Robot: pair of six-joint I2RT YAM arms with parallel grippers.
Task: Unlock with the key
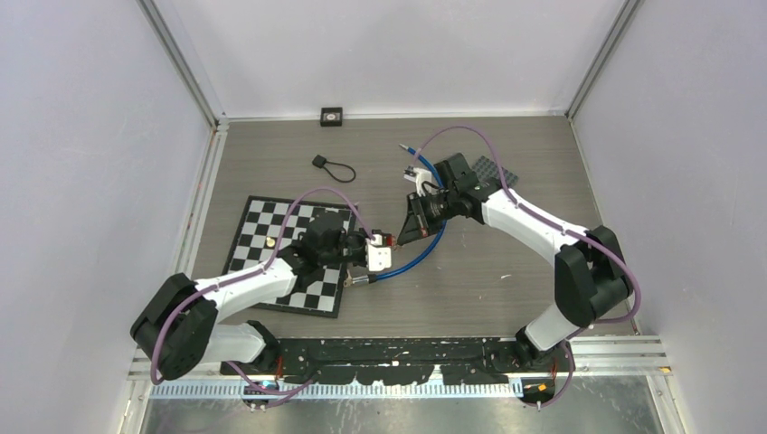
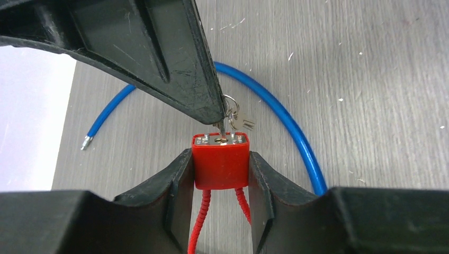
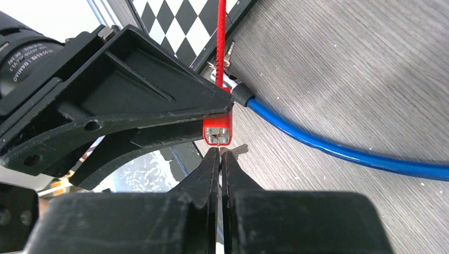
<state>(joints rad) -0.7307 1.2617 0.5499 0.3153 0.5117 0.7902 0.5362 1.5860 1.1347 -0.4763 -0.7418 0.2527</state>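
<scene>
Right claw: fingers pressed together, with the head of the key pinched at their tips.
Key: its blade stands in the keyhole on the silver face of the red padlock; how deep it sits cannot be told.
Key ring: hangs at the right claw's tip and carries a spare key that sticks out to the side.
Left claw: part open, one finger on each side of the padlock body, gripping it with the keyhole face turned toward the right claw.
Padlock: held above the surface, directly between the two claws, which meet tip to tip.
Red cord: two braided strands run from the padlock back between the left claw's fingers.
Blue cable: curves on the surface below and around the padlock.
Chessboard: flat beneath the left arm, beside the cable.
Farther off: a small black loop and a black square block by the far wall, well apart from both claws.
</scene>
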